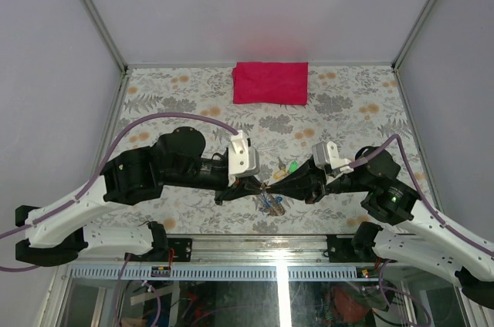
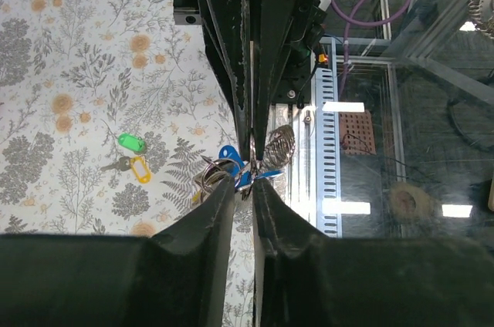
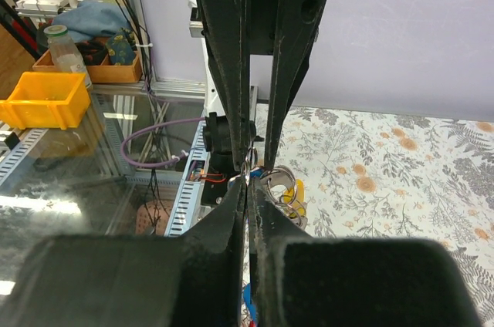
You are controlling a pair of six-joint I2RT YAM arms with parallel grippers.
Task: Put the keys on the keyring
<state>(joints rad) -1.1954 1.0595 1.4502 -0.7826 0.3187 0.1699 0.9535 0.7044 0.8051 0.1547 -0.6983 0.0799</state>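
My left gripper (image 1: 258,186) and right gripper (image 1: 279,186) meet tip to tip high over the table's near middle. Both are shut on a bunch of silvery keyring loops (image 2: 279,144), which hangs between them with blue-tagged keys (image 2: 229,156). In the left wrist view my fingertips (image 2: 224,188) pinch the bunch from below and the right gripper's fingers come down from above. In the right wrist view the keyring wire (image 3: 279,180) sits at my gripper (image 3: 248,187), with a yellow tag (image 3: 294,193) behind. A green-tagged key (image 2: 130,142) and a yellow-tagged key (image 2: 140,170) lie loose on the table.
A folded red cloth (image 1: 270,82) lies at the back middle of the flowered tabletop (image 1: 177,103). The table's near edge with a slotted cable rail (image 1: 231,271) runs just below the grippers. Grey walls enclose the left, back and right.
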